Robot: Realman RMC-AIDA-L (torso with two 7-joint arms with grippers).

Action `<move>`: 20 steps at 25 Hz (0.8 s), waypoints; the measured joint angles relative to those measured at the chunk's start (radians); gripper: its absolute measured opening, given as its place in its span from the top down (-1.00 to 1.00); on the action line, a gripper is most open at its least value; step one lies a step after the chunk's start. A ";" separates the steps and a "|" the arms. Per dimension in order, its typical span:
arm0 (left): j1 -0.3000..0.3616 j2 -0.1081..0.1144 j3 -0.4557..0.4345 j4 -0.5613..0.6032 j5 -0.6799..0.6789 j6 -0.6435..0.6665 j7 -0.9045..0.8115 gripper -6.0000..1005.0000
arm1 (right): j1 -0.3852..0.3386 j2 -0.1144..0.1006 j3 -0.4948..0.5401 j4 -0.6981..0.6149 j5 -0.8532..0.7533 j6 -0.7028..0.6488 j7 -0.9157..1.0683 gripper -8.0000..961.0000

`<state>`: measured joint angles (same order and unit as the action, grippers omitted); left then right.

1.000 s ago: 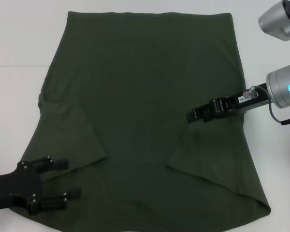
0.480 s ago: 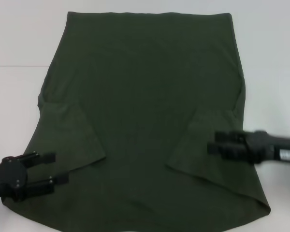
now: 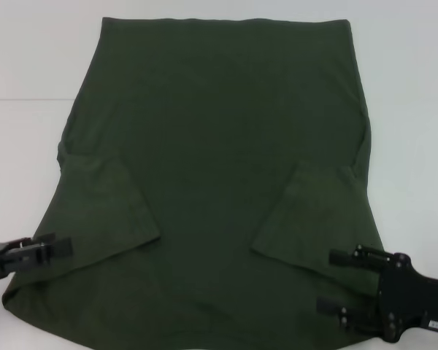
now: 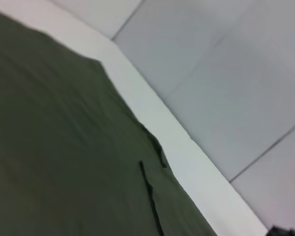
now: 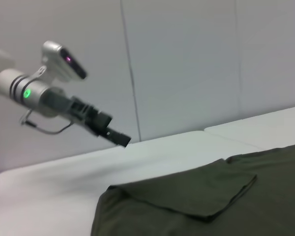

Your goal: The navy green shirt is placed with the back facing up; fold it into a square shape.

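The navy green shirt (image 3: 219,146) lies flat on the white table, plain side up, with both sleeves folded inward over the body. My left gripper (image 3: 52,248) is at the shirt's near left edge, raised and seen side-on. My right gripper (image 3: 336,281) is open and empty, over the shirt's near right part just below the folded right sleeve (image 3: 306,219). The right wrist view shows the shirt (image 5: 201,196) with a folded sleeve, and my left gripper (image 5: 119,138) in the air beyond it. The left wrist view shows the shirt's cloth (image 4: 64,147) close up.
The white table (image 3: 29,73) reaches past the shirt on the left, right and far sides. A seam line crosses it (image 3: 22,99). The left wrist view shows the table edge (image 4: 187,147) with grey wall panels behind it.
My right gripper moved from the shirt's right middle down to its near right part. My left gripper drew back leftward to the shirt's edge and turned side-on. The shirt has not moved.
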<state>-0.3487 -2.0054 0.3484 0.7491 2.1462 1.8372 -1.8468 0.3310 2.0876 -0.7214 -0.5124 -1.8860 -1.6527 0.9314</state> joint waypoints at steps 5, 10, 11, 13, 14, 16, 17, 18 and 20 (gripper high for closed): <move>0.005 0.029 0.008 0.011 0.028 0.002 -0.165 -0.70 | 0.008 0.005 -0.002 0.006 -0.056 0.010 -0.069 -0.65; -0.014 0.063 0.006 0.067 0.165 -0.011 -0.394 -0.70 | 0.015 0.004 -0.004 0.007 -0.073 0.015 -0.072 -0.65; -0.017 0.064 0.006 0.084 0.188 -0.016 -0.428 -0.70 | 0.015 0.004 -0.005 0.007 -0.073 0.017 -0.072 -0.65; -0.022 0.064 0.007 0.121 0.229 -0.041 -0.495 -0.70 | 0.018 0.004 -0.011 0.007 -0.073 0.022 -0.072 -0.65; -0.025 0.064 0.009 0.132 0.247 -0.052 -0.513 -0.70 | 0.019 0.004 -0.016 0.008 -0.073 0.025 -0.071 -0.65; -0.037 0.064 0.013 0.148 0.301 -0.080 -0.544 -0.70 | 0.022 0.004 -0.032 0.008 -0.073 0.031 -0.067 -0.65; -0.054 0.064 0.017 0.151 0.356 -0.102 -0.558 -0.70 | 0.024 0.004 -0.039 0.009 -0.073 0.033 -0.065 -0.65; -0.054 0.064 0.017 0.151 0.356 -0.102 -0.558 -0.70 | 0.025 0.005 -0.043 0.009 -0.073 0.033 -0.065 -0.65; -0.070 0.063 0.019 0.147 0.389 -0.116 -0.561 -0.70 | 0.026 0.006 -0.050 0.009 -0.073 0.035 -0.067 -0.65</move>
<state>-0.4191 -1.9427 0.3670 0.8963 2.5355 1.7215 -2.4077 0.3573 2.0932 -0.7718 -0.5032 -1.9590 -1.6178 0.8642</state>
